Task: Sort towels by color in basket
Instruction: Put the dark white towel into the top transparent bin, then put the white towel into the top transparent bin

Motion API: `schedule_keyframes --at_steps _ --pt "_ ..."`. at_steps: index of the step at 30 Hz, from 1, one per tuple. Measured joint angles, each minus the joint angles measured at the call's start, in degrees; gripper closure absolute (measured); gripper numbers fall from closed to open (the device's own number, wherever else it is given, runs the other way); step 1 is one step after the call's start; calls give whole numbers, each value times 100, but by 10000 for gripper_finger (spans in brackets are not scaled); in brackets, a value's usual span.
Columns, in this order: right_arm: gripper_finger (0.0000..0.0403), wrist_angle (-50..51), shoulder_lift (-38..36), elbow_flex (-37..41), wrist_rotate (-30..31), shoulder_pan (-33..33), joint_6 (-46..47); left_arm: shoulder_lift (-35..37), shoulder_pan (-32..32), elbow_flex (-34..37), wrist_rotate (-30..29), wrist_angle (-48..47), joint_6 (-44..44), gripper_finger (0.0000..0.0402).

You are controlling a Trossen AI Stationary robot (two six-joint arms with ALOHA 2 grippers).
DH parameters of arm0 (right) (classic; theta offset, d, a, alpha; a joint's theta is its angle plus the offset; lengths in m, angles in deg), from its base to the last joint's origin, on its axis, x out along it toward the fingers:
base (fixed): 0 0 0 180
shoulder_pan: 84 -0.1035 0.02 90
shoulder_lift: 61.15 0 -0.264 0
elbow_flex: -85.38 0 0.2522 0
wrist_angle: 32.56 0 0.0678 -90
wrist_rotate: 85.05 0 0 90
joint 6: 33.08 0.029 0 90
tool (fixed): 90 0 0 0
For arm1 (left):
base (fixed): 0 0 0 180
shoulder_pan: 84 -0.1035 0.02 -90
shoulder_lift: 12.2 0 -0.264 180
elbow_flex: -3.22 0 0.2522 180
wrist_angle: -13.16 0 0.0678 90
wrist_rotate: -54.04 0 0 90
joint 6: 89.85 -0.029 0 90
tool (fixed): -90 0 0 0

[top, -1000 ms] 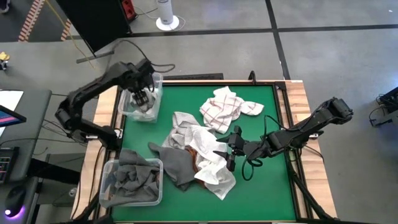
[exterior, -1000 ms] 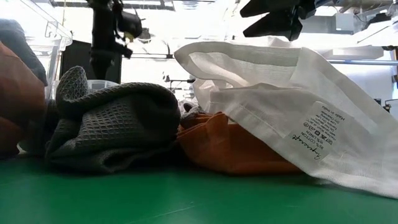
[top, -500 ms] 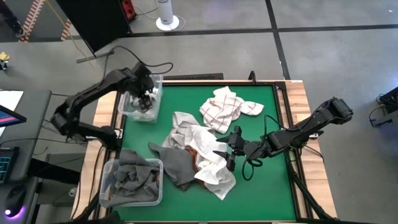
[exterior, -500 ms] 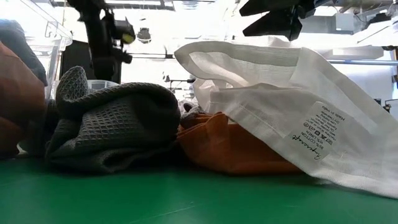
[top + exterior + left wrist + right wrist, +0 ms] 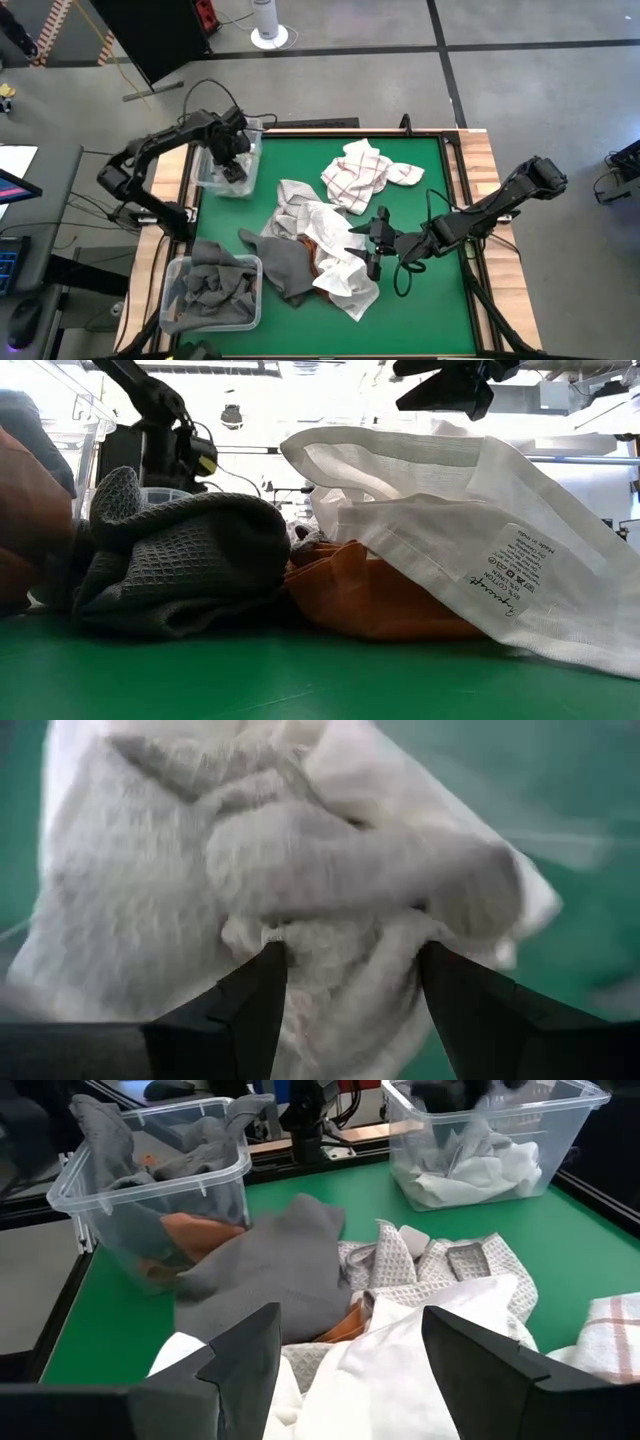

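A heap of towels lies mid-table: white ones (image 5: 335,235), a dark grey one (image 5: 285,268), a rust-orange one (image 5: 370,595) under them and a grey-checked one (image 5: 440,1265). My left gripper (image 5: 233,165) points down into the clear bin (image 5: 205,180) at the far left. It is open, its fingers on either side of a bunched white towel (image 5: 330,860). My right gripper (image 5: 370,245) hovers open just above the heap's right side, over white cloth (image 5: 400,1370), touching nothing. My left gripper comes from above, pointing down, with a bulge of the white towel (image 5: 340,935) between its open fingers (image 5: 250,1000). Whether the fingers touch the cloth, I cannot tell.
A second clear bin (image 5: 175,300) at the near left holds grey towels (image 5: 210,285) with orange cloth (image 5: 190,1230) beneath. A white towel with red checks (image 5: 358,172) lies at the far middle. Bare green mat (image 5: 430,300) shows at the near right.
My left gripper has gone down into the far-left bin and tipped until it points straight down at the white towel. Its fingers have kept the same gap.
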Motion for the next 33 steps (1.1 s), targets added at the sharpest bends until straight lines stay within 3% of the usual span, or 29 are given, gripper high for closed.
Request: schedule_keyframes --at_steps 9,14,18,24,28,33 --pt "133 765 0 0 -60 685 264 1136 303 -1215 -882 -996 214 182" --pt "133 1089 39 0 -1087 1432 394 1833 746 -1339 -808 -634 445 182" --pt "133 1047 509 -2 -2020 1894 367 2164 1246 -1339 -325 -541 698 182" --pt "137 673 1498 -109 -2425 1959 243 2575 2137 -1337 -66 -515 985 182" --pt "195 669 1904 -390 -2428 1905 142 2856 2669 -1337 -65 -368 1164 182" --pt "357 884 2078 -939 -2444 1900 -412 3070 3265 -1337 186 -89 1027 182"
